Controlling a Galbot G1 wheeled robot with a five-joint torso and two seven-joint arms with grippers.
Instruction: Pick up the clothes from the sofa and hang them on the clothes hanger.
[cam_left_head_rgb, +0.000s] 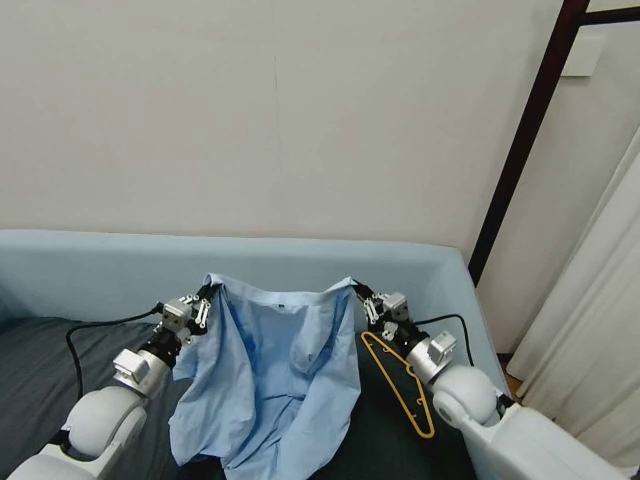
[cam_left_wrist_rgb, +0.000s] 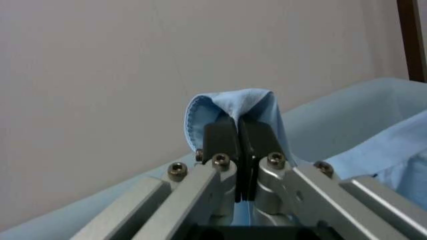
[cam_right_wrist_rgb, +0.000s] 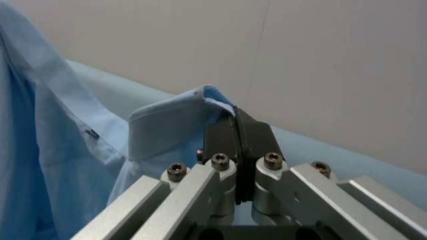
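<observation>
Over the sofa seat, at about 6 o'clock in the head view, the light blue shirt hangs spread between our two hands. Its top edge is lifted and its lower part drapes toward the dark cushion. Our left hand pinches the corner at the shirt's 11 o'clock; in the left wrist view its fingers are pressed together, with a fold of blue cloth bunched over their tips. Our right hand has the opposite corner, at the shirt's 1 o'clock, clamped tight on the fabric beside the collar, as the right wrist view shows.

We judge the pick-up about half done: the shirt is gripped and raised, though its hem appears to rest on the seat. All of the hanging is left to do. The yellow hanger lies flat on the cushion at the shirt's 3 o'clock, just beside the cloth and partly hidden by our right arm, with nothing on it. The pale blue sofa back runs around all this.
</observation>
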